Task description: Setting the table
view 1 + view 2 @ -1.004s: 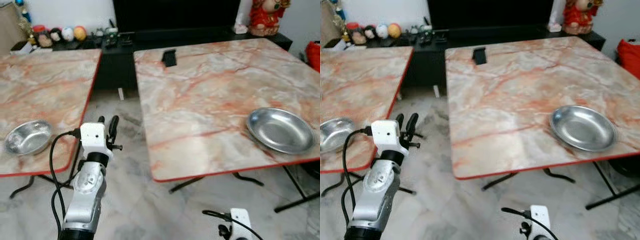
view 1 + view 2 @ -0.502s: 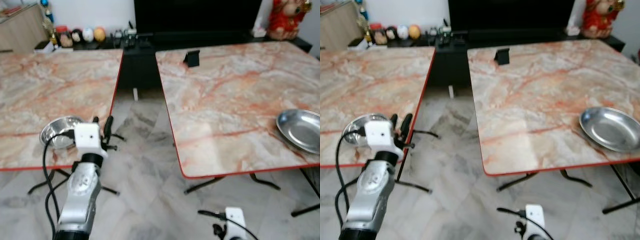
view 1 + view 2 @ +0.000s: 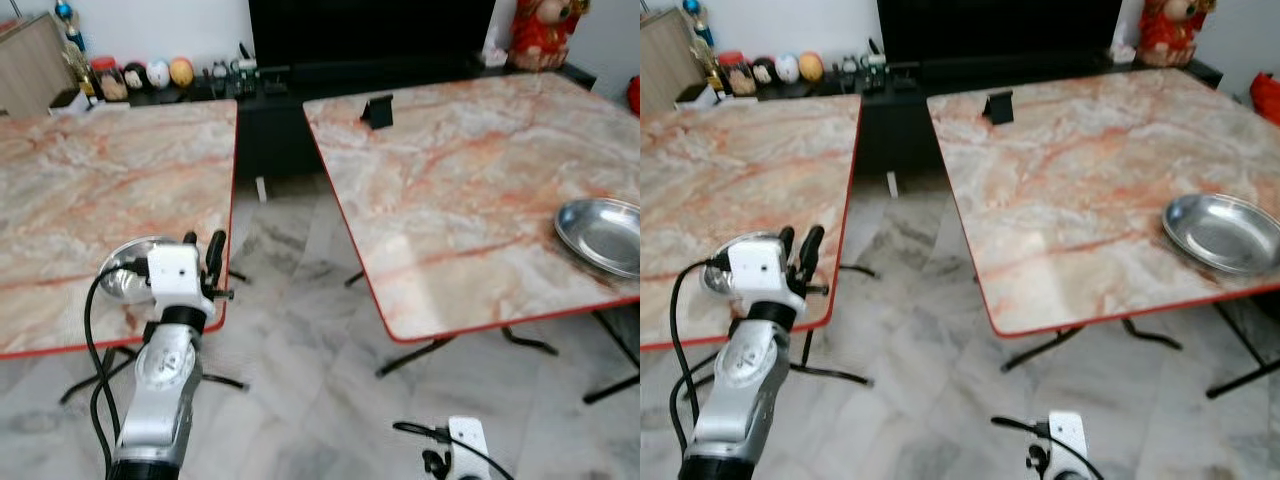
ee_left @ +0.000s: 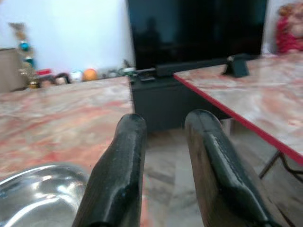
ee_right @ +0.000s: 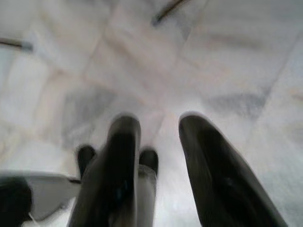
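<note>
Two marble-patterned tables with red edging stand side by side with a strip of tiled floor (image 3: pixel 300 330) between them, and each carries one piece of metalware. On the left table (image 3: pixel 90 190), a small steel bowl (image 3: pixel 125 275) sits close to the near edge, towards the near right corner. It looks empty, its polished inside showing only reflections in the left wrist view. I judge it light, rigid and slick: thin steel that will skate on the smooth top if nudged, and will ring rather than break if dropped. The sensible hold is across the rim, one finger inside the wall and one outside, since the rounded flank offers nothing to pinch.

The left pincer (image 3: pixel 203 262) hovers just at that near right corner, beside the bowl and not touching it, its two black fingers (image 4: pixel 120 170) parted with a clear gap and nothing between them.

On the right table (image 3: pixel 450 180), a small dark stand (image 3: pixel 377 110) sits near the far left corner. A shallow steel plate (image 3: pixel 603 235) lies by the near right part of that table, also empty as far as I can see; its low rim would want a flatter, edge-on pinch.

The right pincer (image 5: pixel 156 165) hangs low over the floor, idle, fingers apart and holding nothing.
</note>
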Robot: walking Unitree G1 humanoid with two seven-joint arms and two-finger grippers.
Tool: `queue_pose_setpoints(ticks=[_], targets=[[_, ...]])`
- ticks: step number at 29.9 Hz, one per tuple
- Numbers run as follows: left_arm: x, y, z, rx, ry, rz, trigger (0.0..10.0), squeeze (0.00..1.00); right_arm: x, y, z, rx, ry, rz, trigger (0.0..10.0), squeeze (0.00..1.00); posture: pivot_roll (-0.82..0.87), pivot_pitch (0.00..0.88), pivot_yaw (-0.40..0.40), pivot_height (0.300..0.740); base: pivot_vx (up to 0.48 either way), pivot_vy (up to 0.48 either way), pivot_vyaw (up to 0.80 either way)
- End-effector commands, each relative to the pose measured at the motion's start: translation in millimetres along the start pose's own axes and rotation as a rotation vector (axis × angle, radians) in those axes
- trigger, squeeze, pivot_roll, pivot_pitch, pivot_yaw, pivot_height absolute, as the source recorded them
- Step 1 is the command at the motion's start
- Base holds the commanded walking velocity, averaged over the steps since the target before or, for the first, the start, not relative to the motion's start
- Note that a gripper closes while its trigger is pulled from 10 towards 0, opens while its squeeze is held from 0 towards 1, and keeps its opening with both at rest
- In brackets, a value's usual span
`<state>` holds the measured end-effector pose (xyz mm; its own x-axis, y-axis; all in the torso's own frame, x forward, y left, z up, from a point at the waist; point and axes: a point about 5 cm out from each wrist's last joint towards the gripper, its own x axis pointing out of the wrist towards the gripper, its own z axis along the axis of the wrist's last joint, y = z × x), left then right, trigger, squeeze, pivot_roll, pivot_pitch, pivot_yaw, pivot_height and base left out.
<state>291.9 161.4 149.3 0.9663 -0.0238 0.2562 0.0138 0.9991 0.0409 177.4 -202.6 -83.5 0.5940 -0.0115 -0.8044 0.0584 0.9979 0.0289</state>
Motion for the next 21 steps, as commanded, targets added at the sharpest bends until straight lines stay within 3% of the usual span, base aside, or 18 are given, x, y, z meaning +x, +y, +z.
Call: queue_pose_setpoints(ticks=[1, 21], targets=[[0.9, 4.9, 2.1, 0.025, -0.007, 0.011, 10.0, 0.0, 0.6, 3.2, 0.8, 0.004, -0.003, 0.006, 10.0, 0.0, -0.05, 0.0, 0.047, 0.74, 0.0, 0.277, 0.0], [2.0, 6.6, 2.6, 0.029, -0.008, 0.017, 10.0, 0.0, 1.0, 3.7, 2.1, 0.005, -0.006, 0.007, 10.0, 0.0, -0.05, 0.0, 0.048, 0.74, 0.0, 0.28, 0.0]])
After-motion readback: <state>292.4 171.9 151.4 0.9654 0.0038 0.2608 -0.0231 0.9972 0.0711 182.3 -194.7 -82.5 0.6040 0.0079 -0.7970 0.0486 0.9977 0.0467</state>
